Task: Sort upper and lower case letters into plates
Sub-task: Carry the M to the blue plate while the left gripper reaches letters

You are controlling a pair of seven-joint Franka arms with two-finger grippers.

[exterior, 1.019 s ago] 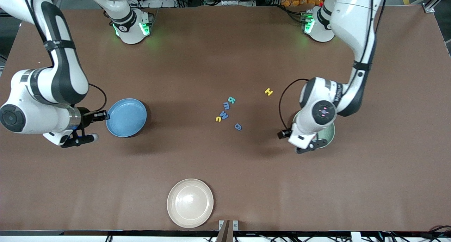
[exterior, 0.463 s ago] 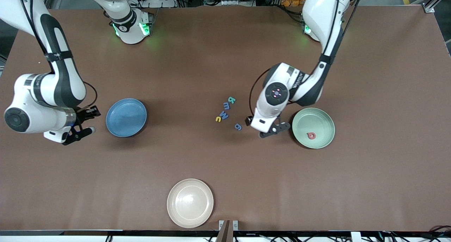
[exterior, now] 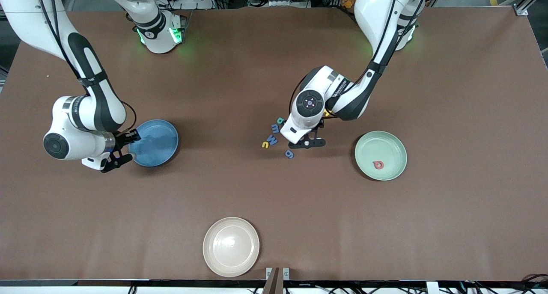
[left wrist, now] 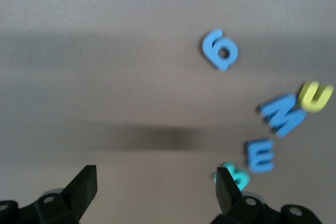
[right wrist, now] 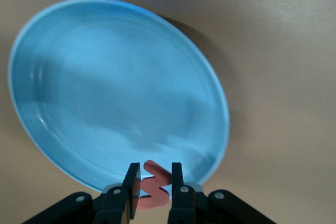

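My right gripper (exterior: 127, 156) (right wrist: 155, 172) hangs over the rim of the blue plate (exterior: 154, 142) (right wrist: 118, 93), shut on a red-pink zigzag letter (right wrist: 156, 190). My left gripper (exterior: 307, 144) (left wrist: 156, 187) is open and empty, low over the table beside the loose letters. Those are a blue g (exterior: 289, 154) (left wrist: 220, 50), a yellow u (exterior: 265, 145) (left wrist: 315, 96), a blue M (exterior: 272, 140) (left wrist: 282, 114), a blue E (exterior: 275, 129) (left wrist: 260, 156) and a teal letter (exterior: 280, 120) (left wrist: 234, 174). A red-pink letter (exterior: 378, 164) lies in the pale green plate (exterior: 387, 144). The left arm mostly hides a yellow letter (exterior: 327, 113).
A cream-beige plate (exterior: 231, 246) sits near the table edge closest to the front camera. The blue plate lies toward the right arm's end of the table and the green plate toward the left arm's end, with the loose letters between them.
The left arm swung from over the green plate to the letter cluster, uncovering the red-pink letter in that plate. The right gripper moved in over the blue plate's rim with its letter.
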